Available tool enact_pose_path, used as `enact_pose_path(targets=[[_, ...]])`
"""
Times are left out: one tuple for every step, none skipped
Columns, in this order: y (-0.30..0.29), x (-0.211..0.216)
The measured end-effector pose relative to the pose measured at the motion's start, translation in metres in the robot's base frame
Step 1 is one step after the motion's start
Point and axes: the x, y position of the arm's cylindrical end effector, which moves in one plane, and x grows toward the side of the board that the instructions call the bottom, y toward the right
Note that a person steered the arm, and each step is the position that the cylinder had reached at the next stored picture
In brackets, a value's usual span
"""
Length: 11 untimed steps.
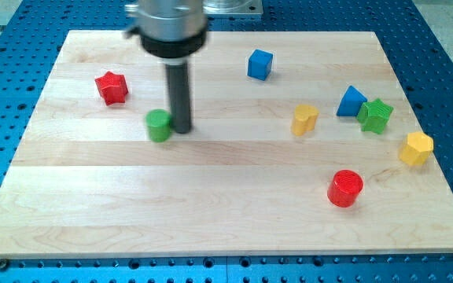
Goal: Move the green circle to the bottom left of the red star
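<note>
The green circle (pixel 159 125) lies on the wooden board left of centre. The red star (pixel 112 87) lies up and to the left of it, near the board's left side. My tip (pixel 182 129) stands right against the green circle's right side, touching or nearly touching it. The rod rises from there to the arm's round head at the view's top.
A blue cube (pixel 260 64) lies at top centre. A yellow block (pixel 304 119), a blue triangle (pixel 351 101), a green star (pixel 375 115) and a yellow hexagon (pixel 416 148) lie at the right. A red circle (pixel 345 189) lies at lower right. The board (pixel 211 204) ends in blue pegboard.
</note>
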Motion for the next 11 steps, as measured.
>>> enact_pose_path(targets=[[0.033, 0.009], [0.001, 0.021], [0.003, 0.041], [0.003, 0.042], [-0.034, 0.042], [-0.043, 0.041], [0.000, 0.047], [-0.016, 0.007], [-0.070, 0.020], [-0.086, 0.028], [0.011, 0.063]])
